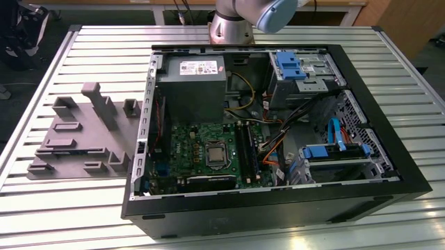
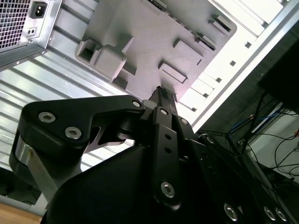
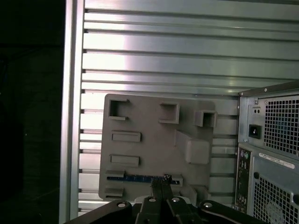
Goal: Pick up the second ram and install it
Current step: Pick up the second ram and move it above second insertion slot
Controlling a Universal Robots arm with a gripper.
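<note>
Hovers with pincer [image 3: 161,182] pressed together, empty, above the grey holder [image 3: 154,140] on the tabletop [image 3: 163,60]. Finds the ram [image 3: 138,178] slotted there, in line beneath it, long axis aimed at the computer case [image 3: 271,140].

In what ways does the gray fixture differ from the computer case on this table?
The fixture is light gray; the case is black. The fixture is a low plate with raised blocks; the case is a deep box, open on top. The fixture holds the ram, a thin blue strip; the case holds a green motherboard. Both lie on the slatted table.
</note>
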